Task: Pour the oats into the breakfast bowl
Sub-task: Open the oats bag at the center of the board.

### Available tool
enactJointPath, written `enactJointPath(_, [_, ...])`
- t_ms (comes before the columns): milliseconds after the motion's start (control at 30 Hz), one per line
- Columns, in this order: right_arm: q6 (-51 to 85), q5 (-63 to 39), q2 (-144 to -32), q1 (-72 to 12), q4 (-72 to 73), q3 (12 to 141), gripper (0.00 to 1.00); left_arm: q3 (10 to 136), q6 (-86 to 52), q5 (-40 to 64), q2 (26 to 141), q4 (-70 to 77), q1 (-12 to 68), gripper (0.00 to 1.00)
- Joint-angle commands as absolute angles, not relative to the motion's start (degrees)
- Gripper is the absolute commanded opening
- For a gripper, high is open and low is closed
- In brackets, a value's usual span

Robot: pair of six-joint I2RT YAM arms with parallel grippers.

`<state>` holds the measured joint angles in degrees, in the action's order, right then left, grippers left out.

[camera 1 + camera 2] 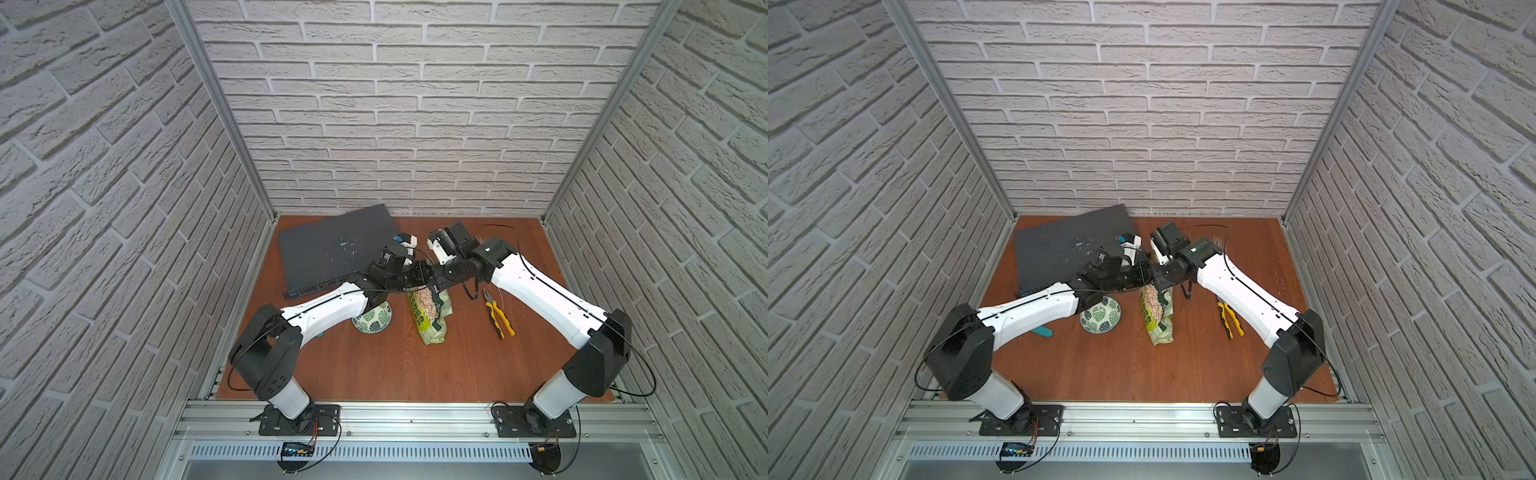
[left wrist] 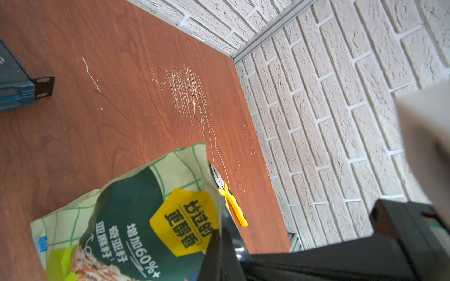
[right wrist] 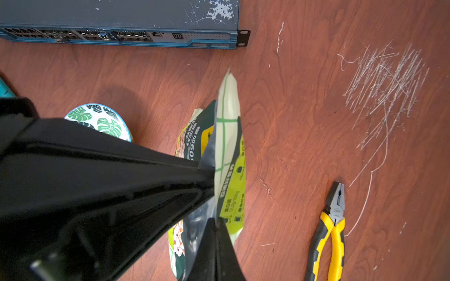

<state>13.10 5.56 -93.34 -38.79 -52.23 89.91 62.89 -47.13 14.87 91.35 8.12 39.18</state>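
the light-green oats pouch (image 1: 426,320), yellow badge and all, was crumpled just beside the leaf-print bowl (image 1: 372,322) over the table (image 1: 374,365). i had my left tool (image 2: 217,243) and right tool (image 3: 215,233) both pressed together, pinching its top edge.

The left claw (image 3: 211,170) hides half of the small white leaf-print ceramic bowl (image 3: 102,121) beyond it. Yellow-handled steel pliers (image 3: 337,211) near the right claw (image 3: 215,226) lose their handle ends at the edge. In both top views the light-green plastic oat pouch (image 1: 428,322) is covered at the top, under both claws. A blurred pale shape (image 2: 428,150) past them cannot be identified.
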Motion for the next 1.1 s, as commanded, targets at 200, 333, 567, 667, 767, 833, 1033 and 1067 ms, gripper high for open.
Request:
enactJointPath(200, [14.2,19.8,-89.2,-37.4,-47.2,88.9,0.03,66.2,-42.6,11.6,89.2,-2.8,39.9,0.0])
enactJointPath(333, [14.6,20.6,-88.9,-37.2,-45.7,88.7,0.03,66.8,-42.1,10.9,88.1,-5.7,39.9,0.0])
enactJointPath(567, [13.3,17.2,-89.7,-35.8,-46.7,89.8,0.03,70.5,-38.2,9.4,85.3,-14.6,39.8,0.0])
enactJointPath(667, [10.9,15.7,-89.8,-35.7,-47.4,90.5,0.03,73.1,-35.9,9.4,84.5,-20.0,39.6,0.0])
enactJointPath(767, [9.4,14.4,-90.2,-35.6,-48.2,90.9,0.03,75.3,-34.5,9.9,84.4,-24.3,39.5,0.0])
enactJointPath(833, [9.1,15.2,-90.5,-35.6,-49.1,91.2,0.03,77.1,-33.4,9.1,84.7,-28.3,39.5,0.0])
enactJointPath(1033, [9.2,14.9,-89.0,-35.6,-48.0,90.0,0.03,79.6,-31.1,4.4,83.9,-35.7,39.4,0.0])
enactJointPath(1067, [9.1,13.5,-88.6,-35.6,-47.6,89.9,0.03,79.6,-30.9,4.0,83.6,-35.8,39.4,0.0])
